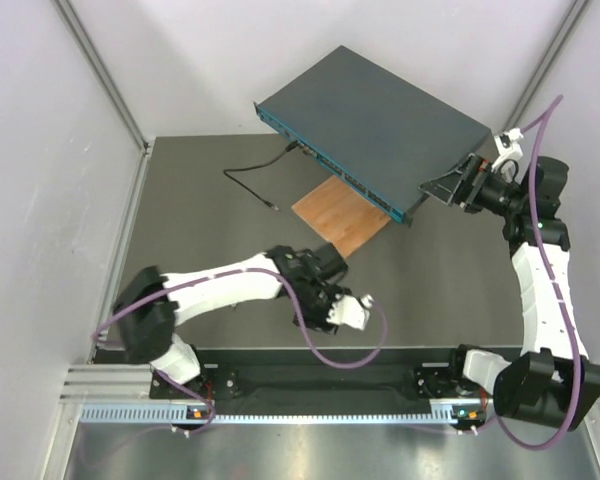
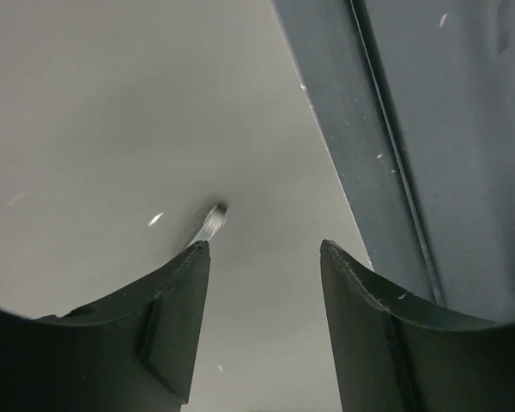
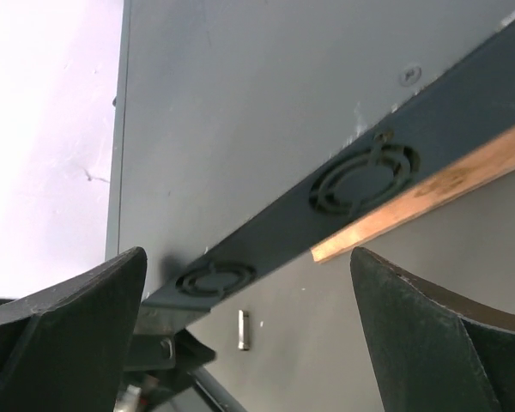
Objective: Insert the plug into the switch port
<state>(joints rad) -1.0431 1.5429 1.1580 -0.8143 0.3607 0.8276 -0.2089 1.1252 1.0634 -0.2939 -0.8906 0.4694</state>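
Switch (image 1: 380, 125) sits at the far side of the table (image 1: 210, 230), turned at an angle. Its near right part rests on a wooden board (image 1: 340, 218), and its teal front face (image 1: 330, 168) looks left and toward the arms. A black cable (image 1: 260, 164) runs off that face. The plug (image 1: 294, 148) meets the socket row and looks seated, too small to confirm. The cable's free end (image 1: 274, 207) lies on the table just in front of the switch, left of the board.

Right hand (image 1: 440, 186) is at the switch's right end. In the wrist view the right hand (image 3: 247, 257) is released, jaws spread wide, clamping nothing. Ahead of it are the switch (image 3: 266, 112) side wall with round fan vents (image 3: 360, 180) and the board (image 3: 429, 193) edge below. Contact with the switch: cannot tell.

Left hand (image 1: 332, 292) is well in front of the switch, past the board, low over the table. In the wrist view the left hand (image 2: 264, 249) is released, jaws apart, nothing between them.
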